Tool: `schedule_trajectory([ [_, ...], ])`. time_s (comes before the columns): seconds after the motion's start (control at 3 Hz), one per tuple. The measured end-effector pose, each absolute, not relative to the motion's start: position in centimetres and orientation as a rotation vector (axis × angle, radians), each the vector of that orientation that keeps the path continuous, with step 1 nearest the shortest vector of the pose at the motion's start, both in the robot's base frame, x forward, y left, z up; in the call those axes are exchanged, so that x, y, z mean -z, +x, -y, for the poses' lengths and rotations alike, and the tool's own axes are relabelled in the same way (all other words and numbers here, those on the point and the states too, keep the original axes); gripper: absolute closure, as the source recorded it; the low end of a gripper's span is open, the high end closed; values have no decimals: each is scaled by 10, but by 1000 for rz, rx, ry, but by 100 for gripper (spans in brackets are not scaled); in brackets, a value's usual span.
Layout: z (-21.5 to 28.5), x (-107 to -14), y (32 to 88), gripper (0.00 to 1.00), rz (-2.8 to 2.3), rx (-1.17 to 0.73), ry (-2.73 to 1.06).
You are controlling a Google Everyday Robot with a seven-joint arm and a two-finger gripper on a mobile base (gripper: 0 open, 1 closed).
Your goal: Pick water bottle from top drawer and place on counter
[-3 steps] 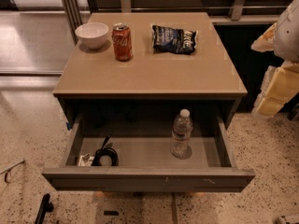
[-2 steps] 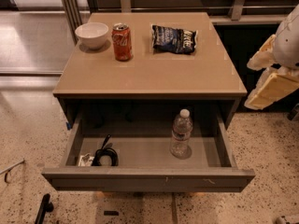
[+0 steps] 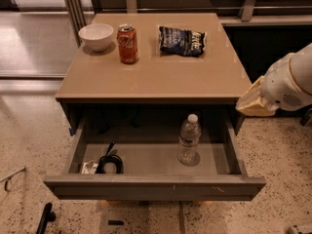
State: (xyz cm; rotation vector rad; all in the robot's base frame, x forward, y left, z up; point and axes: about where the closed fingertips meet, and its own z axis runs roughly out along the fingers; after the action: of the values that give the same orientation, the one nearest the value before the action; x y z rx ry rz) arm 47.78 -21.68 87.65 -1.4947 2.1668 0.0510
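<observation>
The water bottle, clear with a white cap, stands upright in the right half of the open top drawer. The tan counter lies above it. My gripper, cream-coloured on a white arm, hangs at the right edge of the counter. It is beside the cabinet's right front corner, above and to the right of the bottle, and not touching it.
On the counter's far side stand a white bowl, a red soda can and a dark chip bag. A black cable lies in the drawer's left front corner. Speckled floor surrounds the cabinet.
My gripper has moved left and slightly down, from the picture's right edge to the counter's right edge. The bottle and drawer have not moved.
</observation>
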Motion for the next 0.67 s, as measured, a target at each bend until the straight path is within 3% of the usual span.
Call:
schedule_trajectory([
  [0.33, 207, -820, 494, 100, -2169, -198, -1375],
  [0.67, 207, -820, 494, 100, -2169, -199, -1375],
])
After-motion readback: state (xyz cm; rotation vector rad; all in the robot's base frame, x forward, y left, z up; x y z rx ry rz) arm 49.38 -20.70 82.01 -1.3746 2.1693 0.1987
